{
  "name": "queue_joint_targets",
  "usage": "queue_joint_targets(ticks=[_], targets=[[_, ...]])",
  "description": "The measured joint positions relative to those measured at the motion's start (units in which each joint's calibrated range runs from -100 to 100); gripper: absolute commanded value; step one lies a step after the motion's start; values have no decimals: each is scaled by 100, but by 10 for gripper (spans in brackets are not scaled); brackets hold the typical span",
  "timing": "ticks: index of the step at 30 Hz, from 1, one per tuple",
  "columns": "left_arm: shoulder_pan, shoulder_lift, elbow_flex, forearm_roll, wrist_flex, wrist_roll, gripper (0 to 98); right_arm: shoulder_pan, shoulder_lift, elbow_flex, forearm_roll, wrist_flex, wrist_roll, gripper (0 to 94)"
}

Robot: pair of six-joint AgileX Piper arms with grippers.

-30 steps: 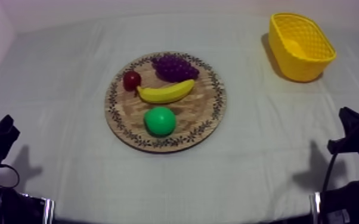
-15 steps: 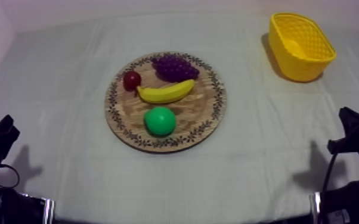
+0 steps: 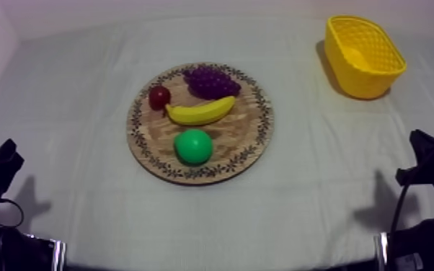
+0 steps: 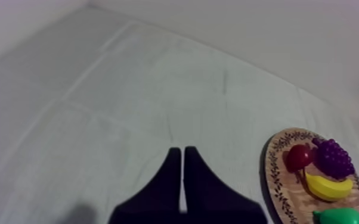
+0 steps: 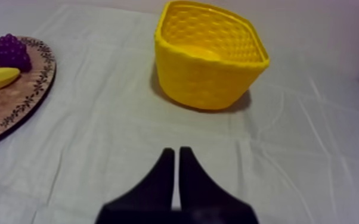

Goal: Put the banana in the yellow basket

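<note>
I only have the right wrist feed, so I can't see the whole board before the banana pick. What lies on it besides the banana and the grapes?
Observer: A small red fruit sits close against the banana's left end, as the top view shows it.
Operator: Anything on the near side of the banana?
Observer: A green pear lies on the wooden board, apart from the banana, toward the arms.
Operator: What is the other arm doing?
Observer: The left pincer is shut on nothing, over bare cloth beside the board.
</note>
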Motion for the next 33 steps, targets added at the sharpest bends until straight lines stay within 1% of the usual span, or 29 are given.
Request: queue_joint_targets(ticks=[4, 7, 11, 14, 16, 20, 23, 27, 29, 33], targets=[[0, 0, 0, 0, 0, 0, 1, -8, 0, 0, 0, 20, -55, 5], [0, 0, 0, 0, 0, 0, 1, -8, 0, 0, 20, 159, -39, 5], [0, 0, 0, 0, 0, 0, 1, -17, 73, -42, 167, 222, -20, 5], [0, 0, 0, 0, 0, 0, 1, -64, 263, -204, 229, 215, 18, 5], [0, 0, 0, 0, 0, 0, 1, -98, 476, -392, 305, 168, 49, 5], [0, 0, 0, 0, 0, 0, 1, -140, 998, -977, 363, 133, 64, 5], [0, 0, 0, 0, 0, 0, 1, -121, 1435, -1450, 298, 26, 208, 5], [0, 0, 0, 0, 0, 0, 1, -89, 2110, -2113, 84, -48, 479, 5], [0, 0, 0, 0, 0, 0, 1, -119, 2418, -2498, -24, 11, 600, 5], [0, 0, 0, 0, 0, 0, 1, -252, 3077, -3299, -193, 405, 802, 5]])
